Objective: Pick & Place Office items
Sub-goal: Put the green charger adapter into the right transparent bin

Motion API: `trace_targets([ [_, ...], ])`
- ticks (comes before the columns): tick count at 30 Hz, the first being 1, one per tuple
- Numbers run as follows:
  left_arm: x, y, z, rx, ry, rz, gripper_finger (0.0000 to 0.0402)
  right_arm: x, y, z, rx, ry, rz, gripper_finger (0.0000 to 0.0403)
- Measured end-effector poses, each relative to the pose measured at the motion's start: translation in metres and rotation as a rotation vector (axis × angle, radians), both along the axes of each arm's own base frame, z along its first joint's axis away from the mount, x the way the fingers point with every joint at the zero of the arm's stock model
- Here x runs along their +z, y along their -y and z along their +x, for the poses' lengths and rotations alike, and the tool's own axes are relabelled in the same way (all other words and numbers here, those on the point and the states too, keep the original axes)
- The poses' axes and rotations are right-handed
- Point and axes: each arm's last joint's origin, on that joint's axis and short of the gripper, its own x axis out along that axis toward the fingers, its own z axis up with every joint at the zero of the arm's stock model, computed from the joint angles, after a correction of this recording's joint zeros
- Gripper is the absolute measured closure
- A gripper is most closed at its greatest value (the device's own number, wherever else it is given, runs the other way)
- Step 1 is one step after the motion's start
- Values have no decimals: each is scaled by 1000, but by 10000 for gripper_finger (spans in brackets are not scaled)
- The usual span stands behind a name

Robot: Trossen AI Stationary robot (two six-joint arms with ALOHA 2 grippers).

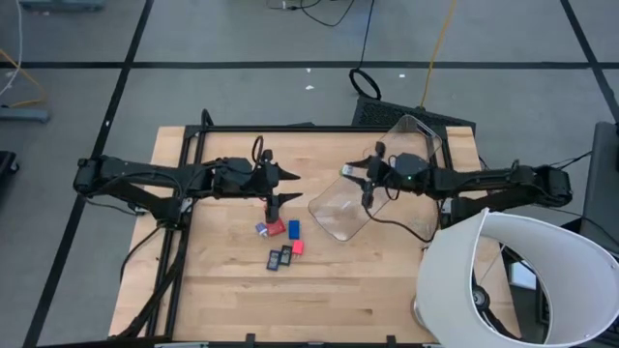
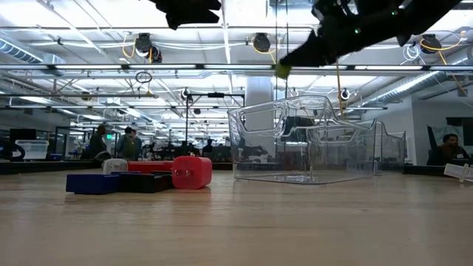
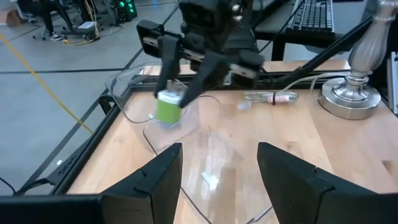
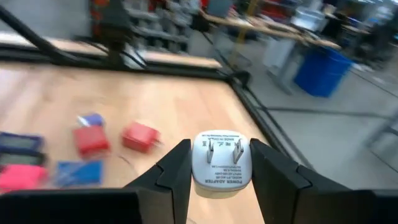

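The office items lie in a cluster on the wood left of the clear bin (image 1: 387, 188): red blocks (image 1: 276, 228), a blue one (image 1: 293, 230) and two dark flat rectangles (image 1: 279, 258). The low view shows them as two red blocks, a blue piece (image 2: 92, 182), a dark flat piece and a small white piece. My right gripper (image 1: 348, 172) is shut on a small green plug adapter with a white face (image 4: 221, 162). It hangs above the bin's left rim (image 2: 251, 111). My left gripper (image 1: 287, 178) hovers open above the cluster, with nothing between its fingers (image 3: 155, 180). My right gripper pinches the adapter's two opposite sides (image 4: 194, 163) between its two fingers. The white face with the two prongs (image 4: 222, 149) is turned back toward the wrist. The fingers come from the table's right, slanting a little downward. The adapter (image 3: 168, 107) is lifted clear above the bin.
A white lampshade (image 1: 513, 280) fills the near right corner, and its metal base (image 3: 351, 93) stands on the table. A black frame (image 1: 189, 155) runs along the table's left and far edges. Cables (image 1: 406, 227) trail near the bin. People (image 2: 111, 144) stand far behind the table.
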Motion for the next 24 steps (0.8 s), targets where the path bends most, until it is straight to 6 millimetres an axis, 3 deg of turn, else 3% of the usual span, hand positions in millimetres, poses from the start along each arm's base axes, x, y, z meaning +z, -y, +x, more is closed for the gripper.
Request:
trace_targets([
  [10, -6, 0, 0, 9, -22, -26, 190, -6, 19, -32, -381, -141, 5, 277],
  [24, -29, -5, -2, 51, -58, -79, 190, -21, 55, -64, -736, -220, 204, 277],
])
